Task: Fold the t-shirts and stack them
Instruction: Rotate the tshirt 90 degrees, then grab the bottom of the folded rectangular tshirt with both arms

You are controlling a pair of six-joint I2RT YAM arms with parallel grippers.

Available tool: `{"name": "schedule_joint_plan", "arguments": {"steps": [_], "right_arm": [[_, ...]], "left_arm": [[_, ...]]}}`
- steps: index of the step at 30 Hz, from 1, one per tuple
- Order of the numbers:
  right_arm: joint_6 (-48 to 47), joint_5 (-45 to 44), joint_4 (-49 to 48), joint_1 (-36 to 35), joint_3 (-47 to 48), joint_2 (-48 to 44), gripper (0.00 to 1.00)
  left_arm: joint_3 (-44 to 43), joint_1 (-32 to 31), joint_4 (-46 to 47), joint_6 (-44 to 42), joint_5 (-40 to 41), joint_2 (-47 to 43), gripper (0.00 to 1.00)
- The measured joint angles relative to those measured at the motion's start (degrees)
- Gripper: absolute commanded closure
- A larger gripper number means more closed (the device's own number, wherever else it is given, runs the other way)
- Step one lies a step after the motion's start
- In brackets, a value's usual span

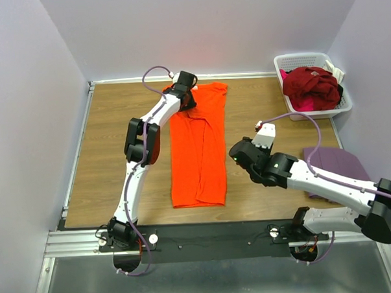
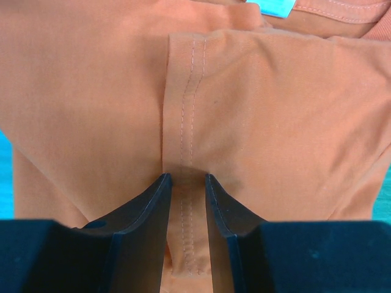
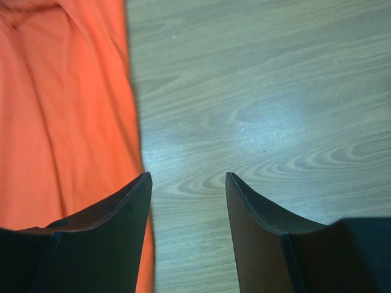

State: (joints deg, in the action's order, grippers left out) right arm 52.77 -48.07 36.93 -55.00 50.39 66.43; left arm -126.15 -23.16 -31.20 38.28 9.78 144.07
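Wooden table [image 1: 105,157], lilac walls. Mid-table: orange t-shirt [image 1: 199,153], folded lengthwise into a long strip, collar end far. At that far end: left gripper [image 2: 187,178] part open over a stitched hem fold, white neck label [image 2: 275,7] just beyond. Right gripper [image 3: 186,177] part open, nothing held, over bare wood just right of the shirt's edge. Far right corner: white basket [image 1: 308,57], dark red t-shirt [image 1: 309,83] heaped inside. At right edge: purple t-shirt [image 1: 339,160], flat.

place: robot lab test cell | shown by: bare lilac walls [image 1: 210,29]; wooden table [image 1: 106,176]; metal mounting rail [image 1: 76,240]
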Motion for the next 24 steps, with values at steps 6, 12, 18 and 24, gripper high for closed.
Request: {"name": "schedule_joint_plan", "arguments": {"steps": [6, 12, 18, 24], "right_arm": [[-0.1, 2.5, 0.0, 0.0, 0.1, 6.6, 0.39], [-2.3, 7.6, -2.1, 0.0, 0.5, 12.3, 0.39], [-6.5, 16.0, -7.6, 0.1, 0.2, 15.3, 0.39], [-9.7, 25.1, -14.6, 0.0, -6.0, 12.1, 0.39]], "left_arm": [[1.1, 2.1, 3.7, -4.0, -4.1, -0.5, 0.61], [13.2, 2.0, 9.6, -8.0, -5.6, -9.6, 0.62], [30.0, 1.6, 14.0, -9.0, -4.8, -27.9, 0.62], [51.9, -0.1, 15.6, -7.1, -2.4, -43.6, 0.63]]}}
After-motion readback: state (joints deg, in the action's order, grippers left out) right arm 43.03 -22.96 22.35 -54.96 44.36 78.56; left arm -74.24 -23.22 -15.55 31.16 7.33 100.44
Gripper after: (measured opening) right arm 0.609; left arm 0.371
